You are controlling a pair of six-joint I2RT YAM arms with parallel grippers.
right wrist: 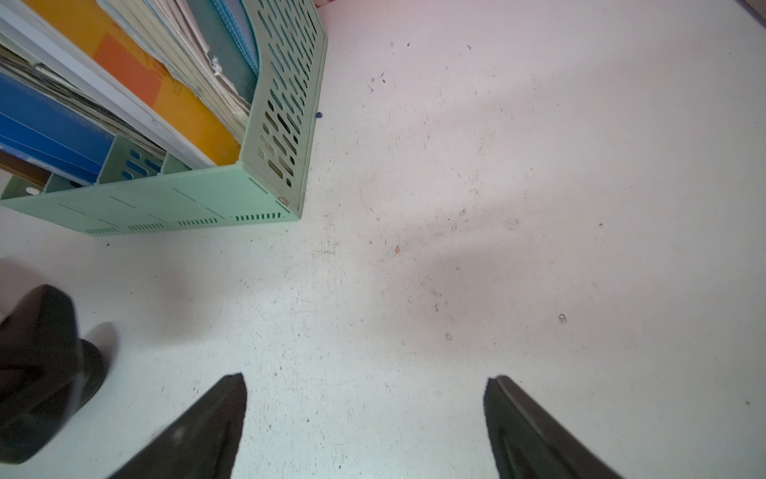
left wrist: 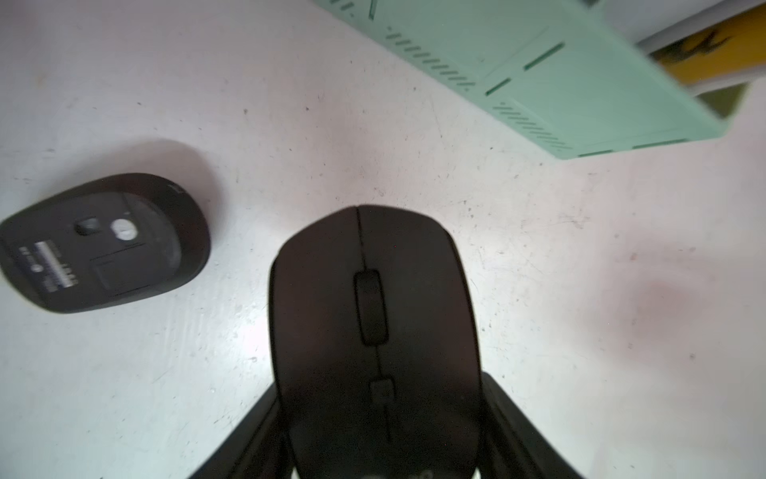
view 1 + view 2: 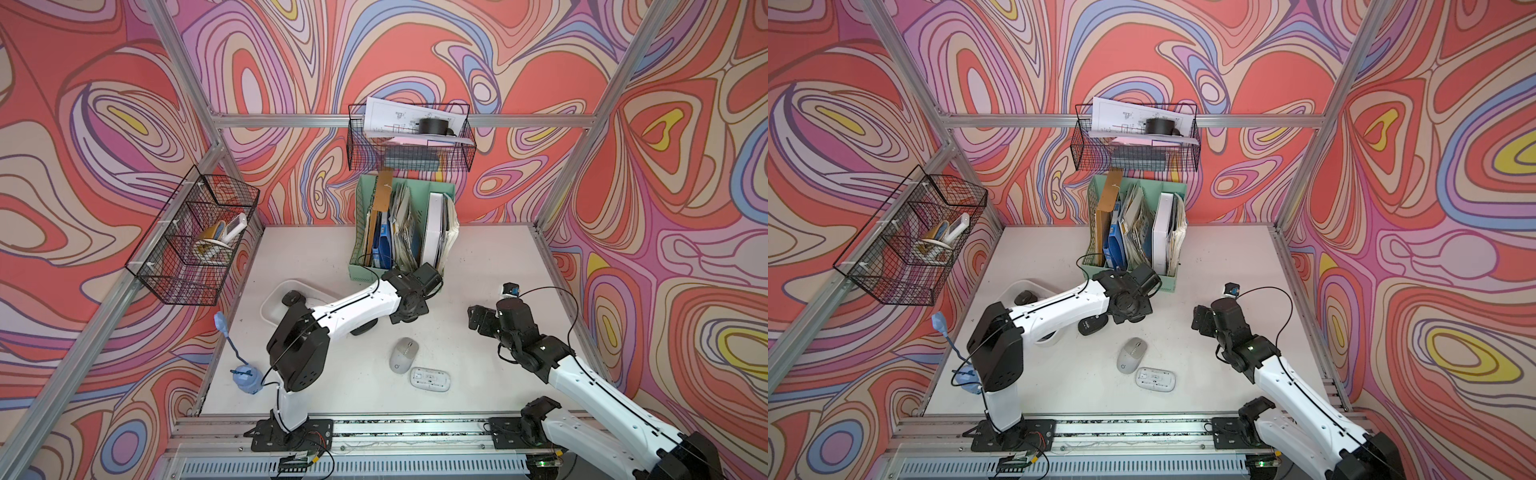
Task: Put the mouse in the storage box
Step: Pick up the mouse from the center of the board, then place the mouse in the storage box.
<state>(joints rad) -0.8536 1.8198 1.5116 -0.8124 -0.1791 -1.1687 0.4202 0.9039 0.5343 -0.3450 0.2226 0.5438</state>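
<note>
A black mouse [image 2: 373, 331] sits between the fingers [image 2: 510, 414] of my left gripper [image 2: 379, 394], which is shut on its sides over the white table, just in front of the green file organizer. In both top views the wrist hides this mouse. The white storage box [image 3: 272, 301] [image 3: 1013, 291] lies at the left under my left forearm, with a black mouse [image 3: 292, 297] [image 3: 1025, 297] inside. Another black mouse [image 2: 103, 244] [image 3: 1092, 325] lies belly-up on the table beside the left gripper [image 3: 401, 318] [image 3: 1123, 313]. My right gripper [image 1: 364, 381] [image 3: 478, 318] [image 3: 1201, 320] hangs open over bare table.
A grey mouse [image 3: 402, 354] [image 3: 1129, 354] and a white belly-up mouse [image 3: 430, 379] [image 3: 1154, 379] lie at front centre. The mint-green file organizer [image 3: 374, 274] [image 2: 580, 91] [image 1: 174, 207] stands at the back. Black wire baskets [image 3: 195, 245] [image 3: 409, 137] hang on the walls. A blue desk lamp stands front left.
</note>
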